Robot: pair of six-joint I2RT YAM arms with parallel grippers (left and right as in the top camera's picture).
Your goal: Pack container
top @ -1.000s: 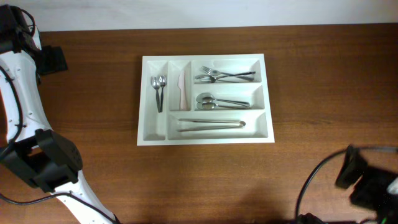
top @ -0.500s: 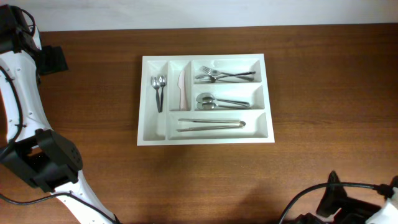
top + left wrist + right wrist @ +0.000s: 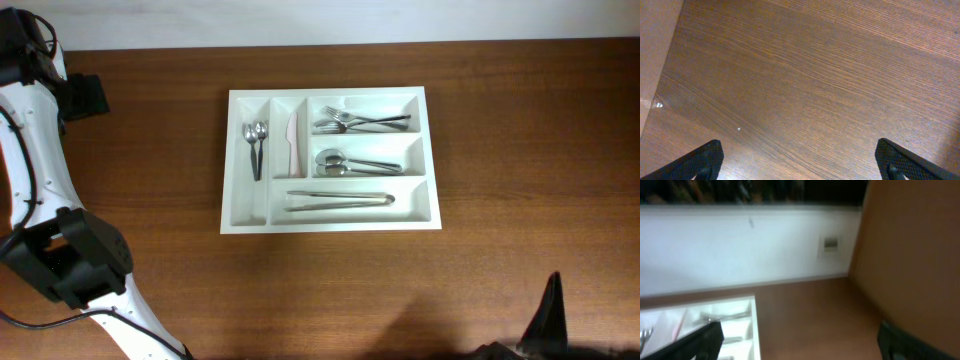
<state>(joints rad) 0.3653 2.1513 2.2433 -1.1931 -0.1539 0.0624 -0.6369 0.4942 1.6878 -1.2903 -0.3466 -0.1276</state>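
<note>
The white container (image 3: 330, 226) lies flat in the middle of the table. It holds two small spoons (image 3: 255, 140), a pink knife (image 3: 293, 142), forks (image 3: 360, 122), larger spoons (image 3: 350, 163) and tongs (image 3: 340, 200), each kind in its own compartment. My left gripper (image 3: 799, 152) is open over bare wood near the table's left edge, with nothing between its fingers. My right gripper (image 3: 800, 335) is open too and empty; its blurred view catches a corner of the container (image 3: 752, 325) at lower left. In the overhead view only a black part of the right arm (image 3: 548, 320) shows at the bottom edge.
The left arm (image 3: 40, 170) runs down the left side of the brown wooden table (image 3: 500, 150), its base at the lower left. A white wall (image 3: 740, 250) stands behind the table's far edge.
The right arm has drawn back toward the bottom edge of the overhead view, and now only a tip of it shows. The left arm and the container have not moved.
</note>
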